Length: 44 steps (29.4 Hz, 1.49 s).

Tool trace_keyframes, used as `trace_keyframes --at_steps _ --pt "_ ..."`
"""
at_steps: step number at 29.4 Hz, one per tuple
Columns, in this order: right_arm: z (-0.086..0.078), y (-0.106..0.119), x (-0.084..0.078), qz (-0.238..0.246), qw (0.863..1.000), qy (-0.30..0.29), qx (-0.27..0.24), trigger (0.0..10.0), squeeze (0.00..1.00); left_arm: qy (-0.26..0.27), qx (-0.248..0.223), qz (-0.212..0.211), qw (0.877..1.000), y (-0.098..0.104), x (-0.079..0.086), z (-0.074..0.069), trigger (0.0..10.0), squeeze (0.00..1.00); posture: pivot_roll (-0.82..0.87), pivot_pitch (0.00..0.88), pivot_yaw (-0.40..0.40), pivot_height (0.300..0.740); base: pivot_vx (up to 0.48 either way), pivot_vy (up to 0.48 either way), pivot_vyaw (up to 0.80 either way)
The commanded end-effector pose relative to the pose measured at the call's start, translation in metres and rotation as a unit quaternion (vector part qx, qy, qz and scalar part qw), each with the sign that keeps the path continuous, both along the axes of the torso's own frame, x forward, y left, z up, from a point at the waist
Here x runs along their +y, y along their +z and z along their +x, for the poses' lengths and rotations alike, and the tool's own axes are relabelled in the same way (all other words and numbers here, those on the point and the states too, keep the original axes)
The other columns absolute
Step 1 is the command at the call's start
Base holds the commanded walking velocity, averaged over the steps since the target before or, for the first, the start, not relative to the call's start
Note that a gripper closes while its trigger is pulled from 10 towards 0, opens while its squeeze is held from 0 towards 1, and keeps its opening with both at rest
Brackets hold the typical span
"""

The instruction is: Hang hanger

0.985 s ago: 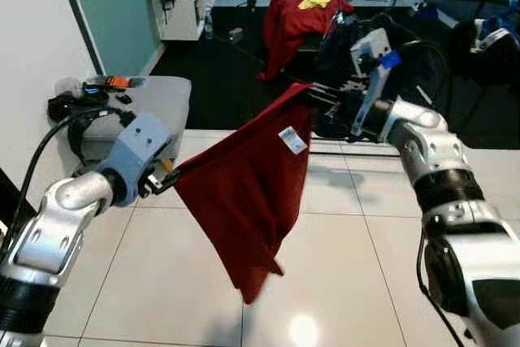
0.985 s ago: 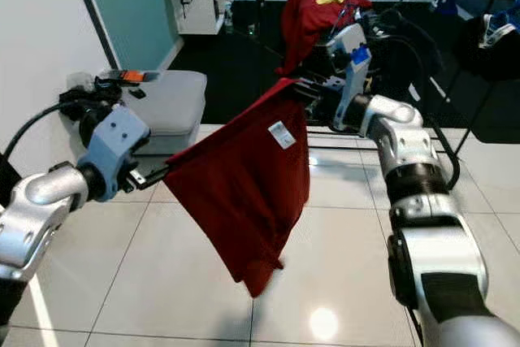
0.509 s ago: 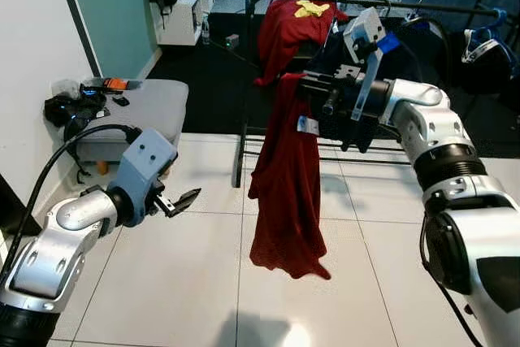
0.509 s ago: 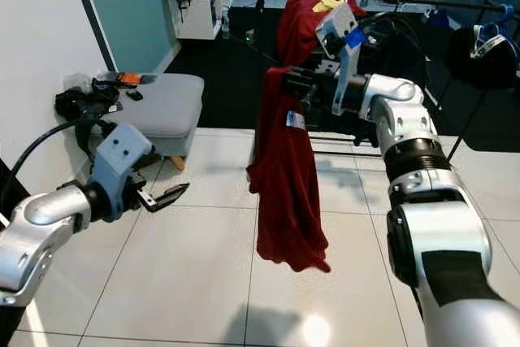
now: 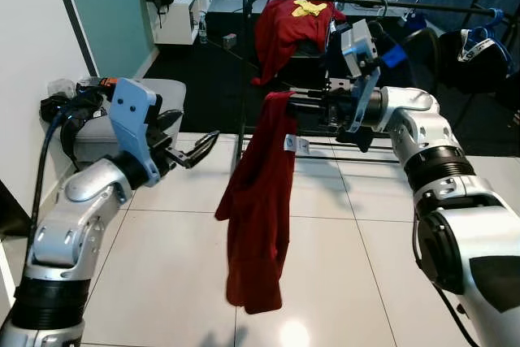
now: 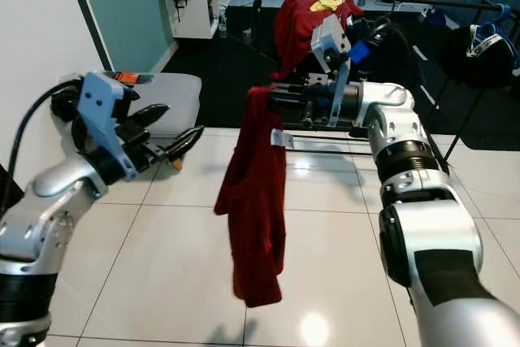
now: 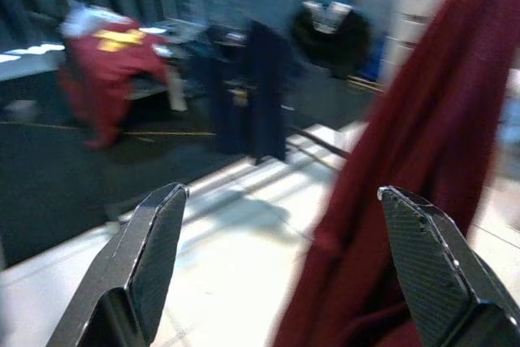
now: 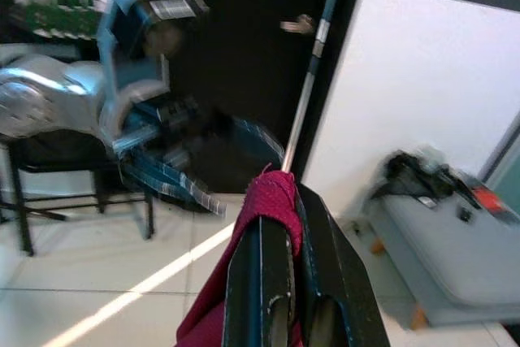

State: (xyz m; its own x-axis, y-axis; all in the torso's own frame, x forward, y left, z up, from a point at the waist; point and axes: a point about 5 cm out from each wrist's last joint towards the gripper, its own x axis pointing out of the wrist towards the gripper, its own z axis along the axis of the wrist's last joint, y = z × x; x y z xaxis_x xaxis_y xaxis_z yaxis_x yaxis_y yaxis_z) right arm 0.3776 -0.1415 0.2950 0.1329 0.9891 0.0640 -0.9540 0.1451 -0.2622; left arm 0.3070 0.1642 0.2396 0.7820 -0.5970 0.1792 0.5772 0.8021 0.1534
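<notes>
The right gripper [image 5: 280, 105] is pinched on one top corner of the red garment [image 5: 258, 209], which hangs straight down from the fingers toward the tiled floor [image 5: 341, 266], its lower hem at about 6 o'clock of the grip and clear of the tiles. In the right wrist view the two fingers [image 8: 268, 282] are pressed together with a fold of red cloth between them. No hanger can be made out inside the cloth, so it cannot be told whether the garment is on one. The left gripper [image 5: 192, 149] stands at 9 o'clock of the garment, near it but apart, its fingers spread and holding nothing; in the left wrist view the fingertips [image 7: 162, 233] frame the red cloth without touching it. The clothes rail [image 5: 382, 4] runs across at 12 o'clock, behind the held garment, with another red shirt [image 5: 288, 26] draped over a seat behind it and dark clothes [image 5: 479, 50] further toward 2 o'clock. Risks, judged from this arrangement: the single-corner pinch carries the full weight of the cloth, so a quick lift or swing toward the rail may pull the fold out and drop the garment. The loose hanging length may drag or snag on the rail's lower frame [image 5: 341, 152] or catch on the draped shirt during the approach. If the left gripper closes on a loose fold instead of the shoulder, the garment will bunch and hang unevenly.
</notes>
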Motion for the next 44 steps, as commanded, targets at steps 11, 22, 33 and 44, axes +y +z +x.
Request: trace_keyframes --at_steps 11,22,33,44 --pt "-0.009 -0.001 0.016 0.023 0.996 0.081 -0.013 10.0 0.0 -0.055 0.027 0.023 0.998 -0.016 -0.005 -0.01 10.0 0.0 0.07 0.035 -0.071 0.74 0.0 0.0 0.0" --pt "-0.013 -0.006 0.021 -0.009 0.994 0.105 -0.018 10.0 0.0 -0.098 0.012 -0.017 0.995 -0.005 -0.004 -0.017 10.0 0.0 0.07 0.04 -0.072 0.74 0.0 0.0 0.0" --pt "-0.013 -0.011 0.017 -0.025 0.995 0.099 -0.007 10.0 0.0 -0.109 -0.007 -0.067 0.992 0.007 0.007 -0.02 10.0 0.0 0.07 0.044 -0.071 0.74 0.0 0.0 0.0" --pt "-0.014 -0.009 0.017 -0.03 0.994 0.102 -0.02 10.0 0.0 -0.18 0.019 -0.056 0.982 0.001 -0.018 -0.019 10.0 0.0 0.07 0.041 -0.07 0.74 0.0 0.0 0.0"
